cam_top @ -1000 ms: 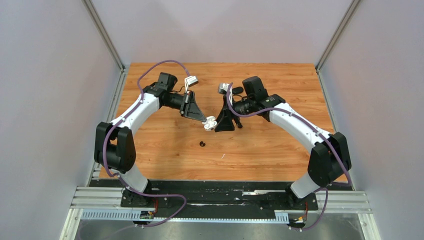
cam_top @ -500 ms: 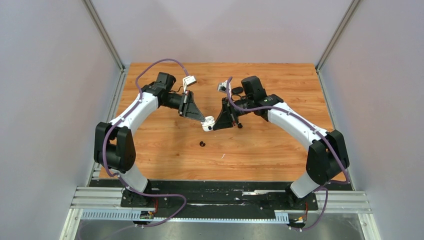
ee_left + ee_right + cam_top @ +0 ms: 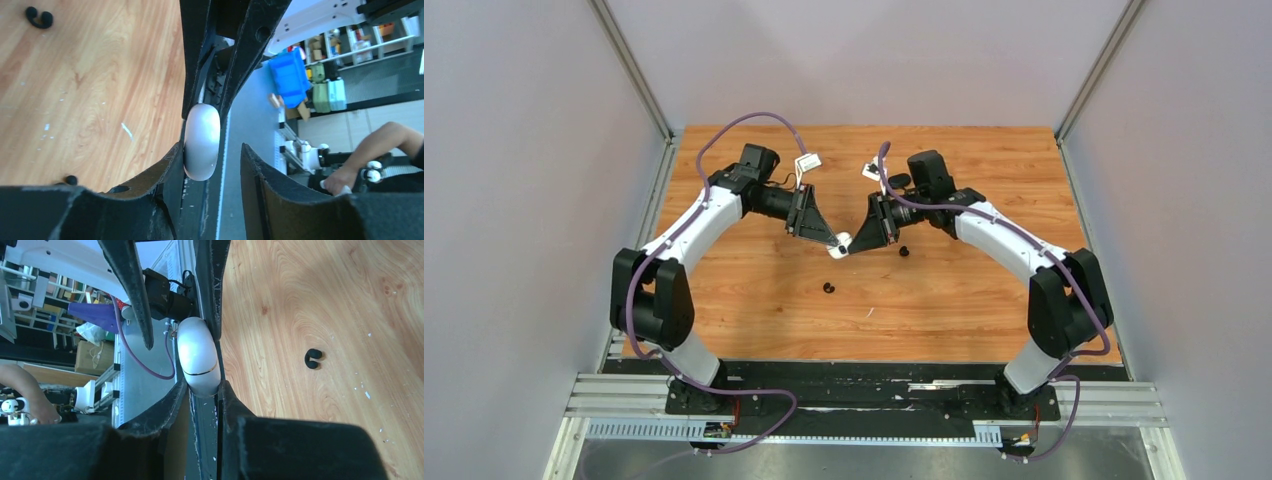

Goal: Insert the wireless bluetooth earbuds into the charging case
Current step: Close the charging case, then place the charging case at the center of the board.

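The white charging case (image 3: 843,243) is closed and held in the air between the two grippers above the wooden table. My right gripper (image 3: 857,239) is shut on it; in the right wrist view the case (image 3: 199,357) sits pinched between my fingers (image 3: 202,385), its seam showing. My left gripper (image 3: 212,150) is open around the case (image 3: 201,141), which touches one finger only. One black earbud (image 3: 828,288) lies on the table in front; another (image 3: 903,251) lies under the right arm. The white earbuds are not in view.
A small dark object (image 3: 899,181) lies behind the right wrist. The black earbuds also show in the wrist views (image 3: 39,17) (image 3: 313,358). Grey walls enclose the wooden table (image 3: 754,300) on three sides.
The right gripper has turned and stayed close to the left gripper. The white case between them has shifted slightly left. The black earbuds have not moved.
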{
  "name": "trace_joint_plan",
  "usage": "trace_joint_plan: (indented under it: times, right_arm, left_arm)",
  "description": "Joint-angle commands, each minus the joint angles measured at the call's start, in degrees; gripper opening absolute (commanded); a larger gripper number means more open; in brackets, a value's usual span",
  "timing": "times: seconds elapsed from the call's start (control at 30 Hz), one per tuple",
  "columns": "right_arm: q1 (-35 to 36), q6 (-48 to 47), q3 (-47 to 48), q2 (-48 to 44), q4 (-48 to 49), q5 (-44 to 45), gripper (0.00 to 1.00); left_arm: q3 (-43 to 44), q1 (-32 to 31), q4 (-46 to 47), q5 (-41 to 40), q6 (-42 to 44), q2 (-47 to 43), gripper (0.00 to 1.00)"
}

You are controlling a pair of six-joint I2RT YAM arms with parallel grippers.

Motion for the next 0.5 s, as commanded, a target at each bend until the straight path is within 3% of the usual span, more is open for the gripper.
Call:
trace_joint_plan:
  times: [0.0,0.23,0.33,0.47]
  right_arm:
    - [-1.65,3.44,0.13,1.58,6.06,3.70,0.00]
    - [-7.45,2.28,-6.55,0.53,3.79,4.91,0.00]
    - [-12.46,0.39,-12.19,-1.21,2.68,6.25,0.00]
    - [-21.68,-1.84,-18.03,-2.42,1.28,8.39,0.00]
  left_arm:
    - [1.33,-2.29,1.74,-0.62,-0.75,-4.01,0.50]
    - [0.32,-1.69,4.41,-25.47,-5.73,-3.96,0.60]
    - [-0.17,-0.34,3.95,-30.14,-7.44,-3.31,0.62]
    - [-0.89,1.08,3.10,-30.30,-8.16,-2.20,0.62]
